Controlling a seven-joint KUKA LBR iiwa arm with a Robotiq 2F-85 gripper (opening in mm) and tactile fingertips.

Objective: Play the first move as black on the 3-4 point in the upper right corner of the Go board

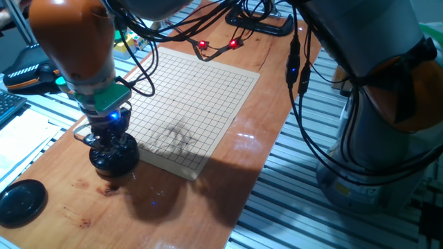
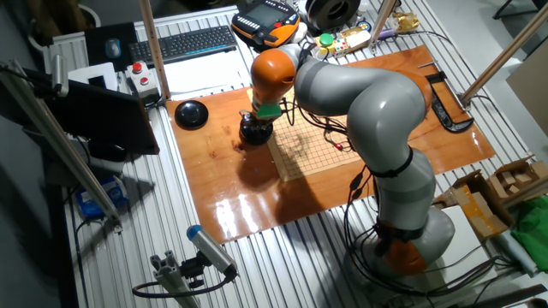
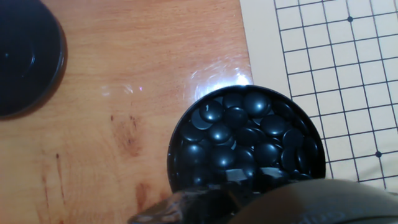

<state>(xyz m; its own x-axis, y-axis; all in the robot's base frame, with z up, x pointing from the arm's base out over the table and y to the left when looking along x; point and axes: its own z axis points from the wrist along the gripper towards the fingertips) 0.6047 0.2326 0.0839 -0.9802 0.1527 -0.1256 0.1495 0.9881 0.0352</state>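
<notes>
The Go board (image 1: 197, 97) lies on the wooden table, and I see no stones on its grid. It also shows in the other fixed view (image 2: 312, 152) and in the hand view (image 3: 336, 74). The 3-4 point bears no mark, so I cannot single it out. A round black bowl (image 1: 114, 158) stands just off the board's near left corner. The hand view shows it full of glossy black stones (image 3: 249, 134). My gripper (image 1: 111, 137) hangs straight over the bowl with its tips down at the stones. Its fingers (image 3: 205, 205) are a dark blur, but the jaws are slightly open; I cannot tell whether they are moving.
The bowl's black lid (image 1: 21, 202) lies on the wood to the left, also in the hand view (image 3: 25, 56). A black clamp (image 1: 263, 26) and cables sit at the far table edge. A keyboard (image 2: 184, 43) and a teach pendant (image 2: 265, 21) lie beyond the table.
</notes>
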